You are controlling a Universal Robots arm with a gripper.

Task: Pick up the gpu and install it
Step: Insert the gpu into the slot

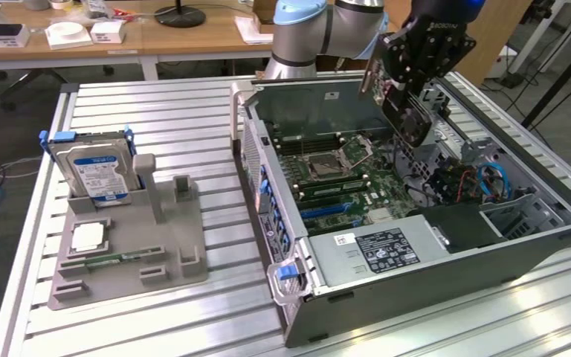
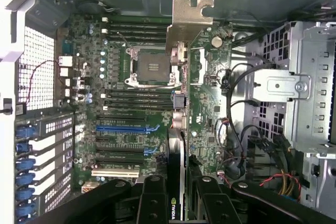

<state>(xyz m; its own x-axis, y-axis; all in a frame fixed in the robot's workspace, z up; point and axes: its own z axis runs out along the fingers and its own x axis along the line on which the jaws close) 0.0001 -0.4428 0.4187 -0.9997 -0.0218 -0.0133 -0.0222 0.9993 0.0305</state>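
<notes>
Gripper (image 1: pixel 404 74) clamped on gpu (image 1: pixel 413 119). Card hangs in air above open pc case (image 1: pixel 415 297), over motherboard (image 1: pixel 335 175), well clear of board. Wrist view: card edge-on, 2 fingers (image 2: pixel 155 198) pinching it from both sides, silver bracket (image 2: pixel 189 19) at far end, cpu socket (image 2: pixel 149 66) just beside its line, blue slot (image 2: pixel 126 128) nearby. On exterior view's left, grey holder (image 1: pixel 166 238) carries upright hard drive (image 1: pixel 92 167), cpu chip (image 1: pixel 87 236) and green memory stick (image 1: pixel 117 259).
</notes>
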